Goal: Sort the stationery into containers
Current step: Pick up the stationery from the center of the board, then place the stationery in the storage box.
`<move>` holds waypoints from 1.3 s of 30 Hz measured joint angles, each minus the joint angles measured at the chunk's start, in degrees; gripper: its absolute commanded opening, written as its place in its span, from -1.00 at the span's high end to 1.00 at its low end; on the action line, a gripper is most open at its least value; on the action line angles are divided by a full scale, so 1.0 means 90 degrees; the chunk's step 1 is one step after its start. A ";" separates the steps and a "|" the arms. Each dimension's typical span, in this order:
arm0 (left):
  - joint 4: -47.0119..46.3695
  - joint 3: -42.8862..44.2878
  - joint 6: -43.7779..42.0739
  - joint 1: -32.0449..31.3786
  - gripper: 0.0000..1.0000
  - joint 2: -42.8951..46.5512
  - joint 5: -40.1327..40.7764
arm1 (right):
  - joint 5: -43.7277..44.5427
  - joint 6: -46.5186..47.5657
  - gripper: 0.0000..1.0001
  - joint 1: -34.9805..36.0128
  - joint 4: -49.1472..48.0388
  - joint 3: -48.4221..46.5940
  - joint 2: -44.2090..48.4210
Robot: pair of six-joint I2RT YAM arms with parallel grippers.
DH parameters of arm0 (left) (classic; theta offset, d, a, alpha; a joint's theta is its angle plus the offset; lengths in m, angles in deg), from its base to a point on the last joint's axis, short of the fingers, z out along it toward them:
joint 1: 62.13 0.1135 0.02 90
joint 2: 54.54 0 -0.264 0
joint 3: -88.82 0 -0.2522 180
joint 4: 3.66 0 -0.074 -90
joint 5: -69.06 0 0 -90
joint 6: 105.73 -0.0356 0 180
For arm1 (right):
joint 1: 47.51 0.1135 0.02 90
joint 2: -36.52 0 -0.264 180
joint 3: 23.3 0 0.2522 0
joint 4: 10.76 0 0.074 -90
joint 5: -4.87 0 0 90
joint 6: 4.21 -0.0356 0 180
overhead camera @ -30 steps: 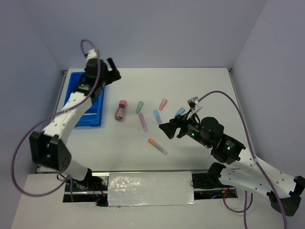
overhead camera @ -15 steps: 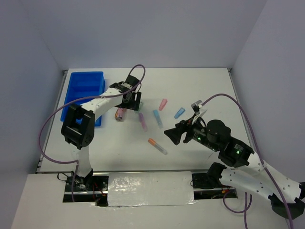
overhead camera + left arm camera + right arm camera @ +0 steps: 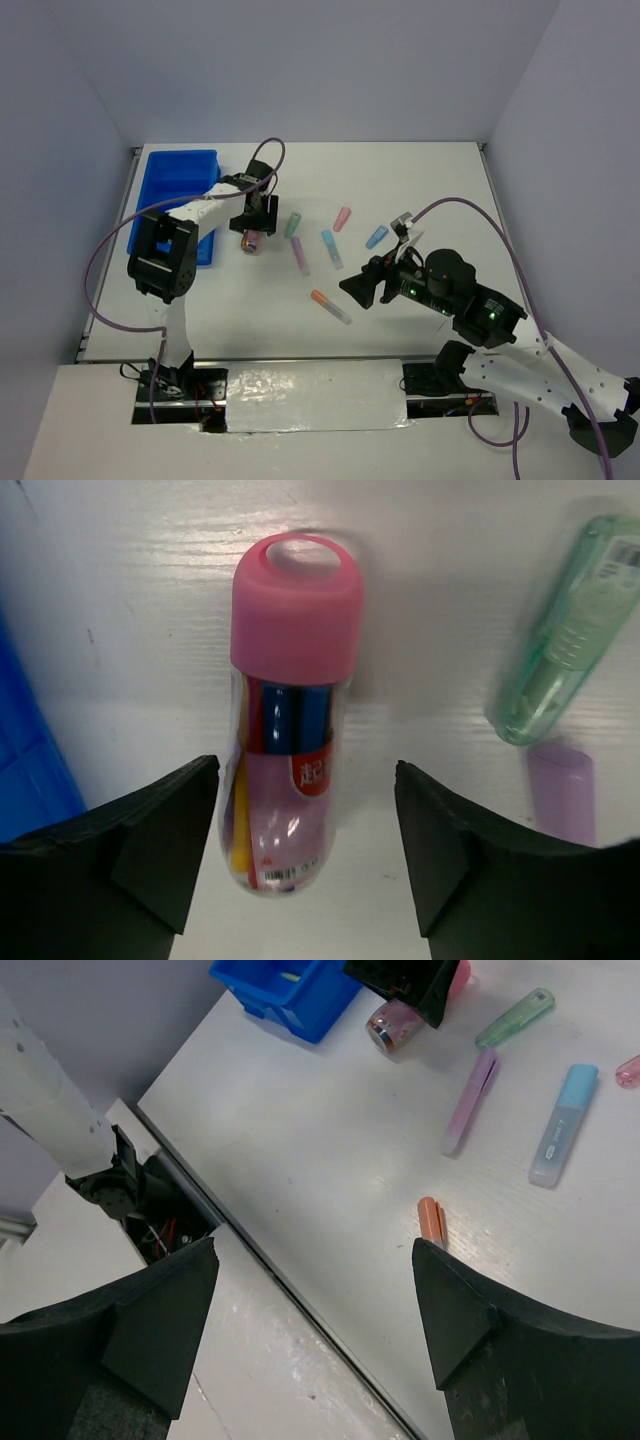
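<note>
One white surface (image 3: 430, 180), walled in grey, is left open at the front. One blue tray (image 3: 170, 175) is set at its far-left edge. The left hand (image 3: 305, 770) is spread wide astride one pink-capped tube (image 3: 295, 610) near the tray, ungripped; the right hand (image 3: 315, 1250) is held open, empty. Six markers are scattered centrally: green (image 3: 293, 224), purple (image 3: 299, 256), light blue (image 3: 330, 249), pink (image 3: 342, 218), blue (image 3: 376, 237), orange (image 3: 330, 306).
</note>
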 measured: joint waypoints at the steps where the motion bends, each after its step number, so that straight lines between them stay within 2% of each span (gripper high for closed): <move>1: 0.0002 0.0000 0.0019 0.0036 -0.61 -0.0112 -0.0017 | -0.0017 0.0002 -0.70 0.0000 0.0000 0.0000 -0.0019; 3: -0.0005 -0.0007 0.0049 0.0100 -0.50 -0.0340 -0.0027 | -0.0041 0.0000 -0.71 0.0000 -0.0002 0.0000 -0.0046; 4: -0.0002 -0.0010 0.0075 0.0119 -0.30 -0.0423 -0.0032 | -0.0051 0.0000 -0.70 0.0000 -0.0007 0.0002 -0.0051; 5: 0.0002 -0.0010 0.0146 0.0136 0.45 -0.0503 -0.0063 | -0.0058 0.0000 -0.70 0.0000 -0.0015 0.0005 -0.0058; 7: -0.0022 0.0010 0.0177 0.0158 1.00 -0.0508 -0.0068 | -0.0070 0.0000 -0.71 0.0000 -0.0041 0.0007 -0.0092; 11: -0.0017 0.0000 0.0372 0.0172 1.00 -0.0425 -0.0187 | -0.0112 0.0000 -0.71 0.0000 -0.0097 0.0005 -0.0185; 13: -0.0112 -0.0158 0.0653 0.0170 1.00 -0.0068 -0.0289 | -0.0112 0.0000 -0.70 0.0000 -0.0119 0.0007 -0.0233; 19: -0.0556 -0.0789 0.2351 0.0469 1.00 0.2715 0.0083 | -0.0158 -0.0051 -0.71 0.0015 -0.0274 0.0027 -0.0287; 22: -0.0933 -0.1222 0.3509 0.1224 1.00 0.4116 0.0512 | -0.0202 -0.0117 -0.70 0.0036 -0.0474 0.0138 -0.0284; 24: -0.1078 -0.1564 0.4187 0.1797 1.00 0.4578 0.0801 | -0.0228 -0.0175 -0.70 0.0046 -0.0566 0.0228 -0.0287; 28: -0.1275 -0.2331 0.5316 0.2579 1.00 0.4719 0.0855 | -0.0342 -0.0284 -0.70 0.0083 -0.0670 0.0393 -0.0340; 32: -0.2069 -0.3303 0.6001 0.2973 1.00 0.4398 0.0515 | -0.0427 -0.0379 -0.70 0.0119 -0.0760 0.0418 -0.0384; 38: -0.2858 -0.3470 0.6448 0.3130 0.91 0.3988 0.0457 | -0.0520 -0.0420 -0.70 0.0204 -0.0957 0.0430 -0.0505; 39: -0.2968 -0.3446 0.6487 0.3152 0.83 0.3934 0.0454 | -0.0522 -0.0420 -0.70 0.0206 -0.0962 0.0432 -0.0520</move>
